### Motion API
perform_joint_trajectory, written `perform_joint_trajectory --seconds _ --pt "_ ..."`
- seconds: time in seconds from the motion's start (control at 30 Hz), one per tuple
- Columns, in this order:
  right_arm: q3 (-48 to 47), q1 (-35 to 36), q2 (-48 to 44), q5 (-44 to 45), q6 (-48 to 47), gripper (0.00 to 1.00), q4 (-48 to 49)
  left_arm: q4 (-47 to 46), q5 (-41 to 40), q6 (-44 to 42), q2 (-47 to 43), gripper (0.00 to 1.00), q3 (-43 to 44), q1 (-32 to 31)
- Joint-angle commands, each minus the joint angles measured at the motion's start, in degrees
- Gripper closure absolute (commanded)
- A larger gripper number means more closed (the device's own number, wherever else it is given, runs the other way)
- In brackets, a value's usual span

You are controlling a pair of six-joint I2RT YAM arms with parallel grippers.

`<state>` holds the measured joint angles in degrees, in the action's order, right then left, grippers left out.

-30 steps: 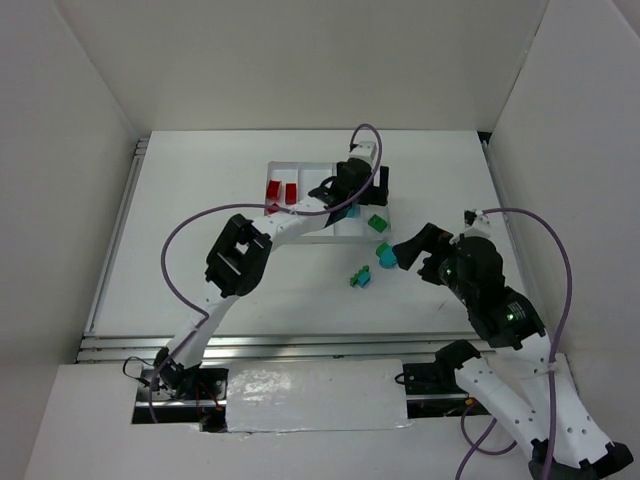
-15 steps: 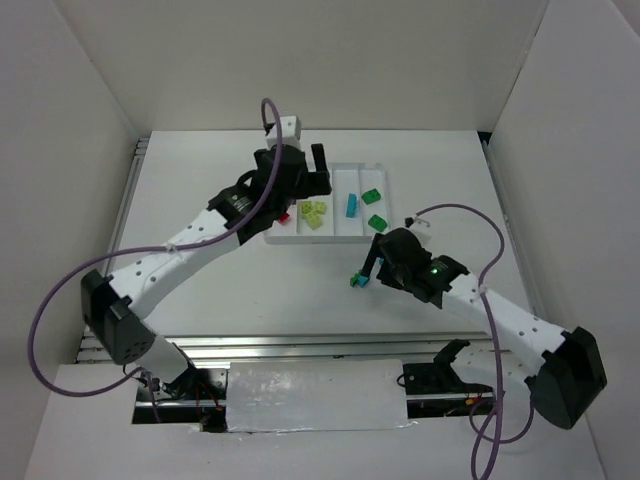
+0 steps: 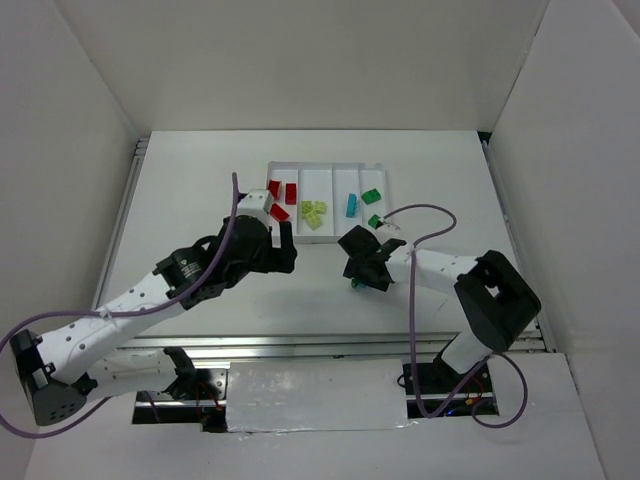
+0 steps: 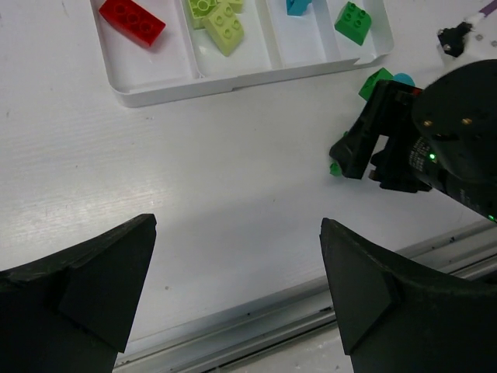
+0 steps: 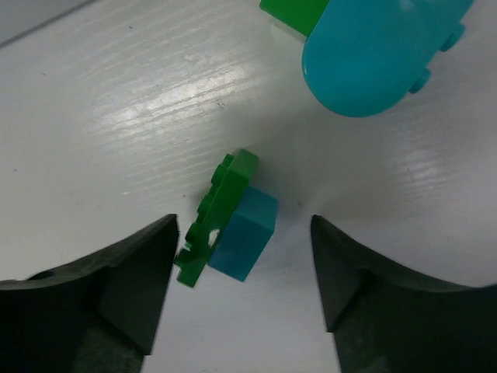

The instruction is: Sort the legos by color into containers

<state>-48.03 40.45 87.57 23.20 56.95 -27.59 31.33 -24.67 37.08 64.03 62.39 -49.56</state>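
The white tray (image 3: 330,170) holds red legos (image 3: 281,212) in its left compartment, pale yellow-green ones (image 3: 313,213), a cyan one (image 3: 351,205) and green ones (image 3: 371,197) further right; it also shows in the left wrist view (image 4: 233,76). A small green piece joined to a cyan brick (image 5: 229,225) lies on the table between the open fingers of my right gripper (image 5: 242,229); it peeks out in the top view (image 3: 355,284) below that gripper (image 3: 360,268). A rounded cyan lego (image 5: 380,54) lies beside a green one (image 5: 299,12). My left gripper (image 3: 280,245) is open and empty, near of the tray.
The metal rail (image 3: 300,345) runs along the table's near edge. White walls (image 3: 80,150) enclose the table on three sides. In the left wrist view my right gripper (image 4: 365,148) lies to the right, close to the tray's near right corner.
My left arm has pulled back from over the tray to the near left. My right gripper has moved left and lowered round the green-and-cyan piece.
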Motion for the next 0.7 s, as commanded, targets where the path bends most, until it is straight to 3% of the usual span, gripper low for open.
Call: perform_joint_trajectory --seconds 0.0,0.07,0.17,0.23,0.33,0.67 --pt "-2.3 0.6 3.3 0.3 0.9 0.29 4.2 -0.6 1.1 1.1 -3.6 0.01 -2.8 -0.4" --pt "-2.9 1.4 5.2 -0.3 0.4 0.37 4.8 -0.6 1.2 1.1 -4.3 0.00 -3.8 -0.4" --pt "-3.1 3.0 5.4 0.4 0.0 0.59 4.8 -1.3 1.8 0.9 -4.5 0.00 -5.5 -0.4" --pt "-2.9 3.8 4.2 0.7 -0.4 0.65 4.9 -1.8 2.5 1.2 -4.3 0.00 -6.5 -0.5" --pt "-1.5 6.5 0.5 2.0 -2.5 0.98 6.3 -3.0 3.6 4.1 -4.4 0.00 -8.7 -0.4" --pt "11.7 20.3 -25.1 -1.6 -25.5 1.00 24.8 -17.1 15.3 15.5 -8.4 0.01 -15.1 -0.4"
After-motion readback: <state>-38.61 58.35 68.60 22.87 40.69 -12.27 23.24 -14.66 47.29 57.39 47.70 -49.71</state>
